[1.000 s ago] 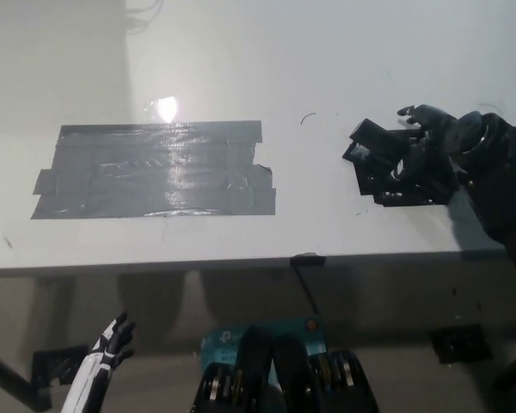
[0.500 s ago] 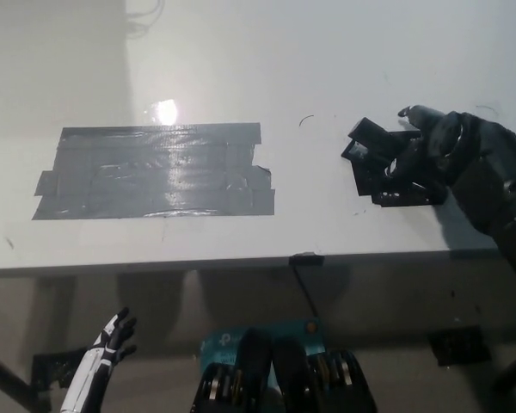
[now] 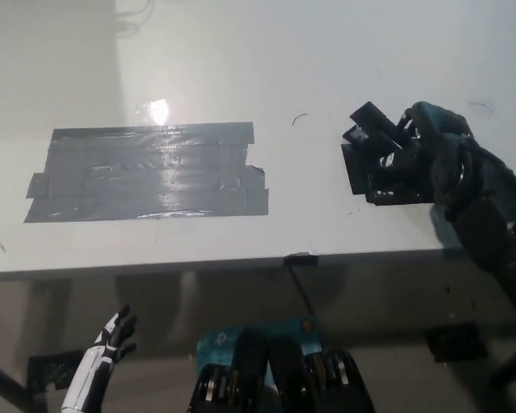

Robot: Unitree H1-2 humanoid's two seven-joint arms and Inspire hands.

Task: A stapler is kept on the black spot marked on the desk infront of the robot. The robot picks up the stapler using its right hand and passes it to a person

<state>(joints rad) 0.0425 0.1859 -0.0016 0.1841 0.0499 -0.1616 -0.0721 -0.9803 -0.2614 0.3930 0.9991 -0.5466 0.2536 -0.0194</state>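
Since the earlier frames, the black right hand [image 3: 421,155] has been shifting leftward and closing in over the black stapler [image 3: 371,138], its fingers now curling around the stapler's body where a second ago they were lying more loosely beside it; the slight drift of the whole picture is reading as camera motion, not movement of the desk items. That stapler is sitting on a small black marked spot [image 3: 361,176] at the right side of the white desk [image 3: 241,60], with its front end angled up and to the left, and it is not yet appearing lifted clear of the surface. The right hand is wrapping around the stapler, though whether the grasp is fully secure cannot be confirmed, as dark hand and dark stapler are merging in view. A large grey tape patch [image 3: 146,172] is lying well apart to the left and is playing no part. The white left hand [image 3: 103,357] is resting low below the desk edge, fingers apart and holding nothing. The grasping step is judged to be in hand; the next move is calling for firming the grip, lifting straight up, then extending toward a person, none being in view.
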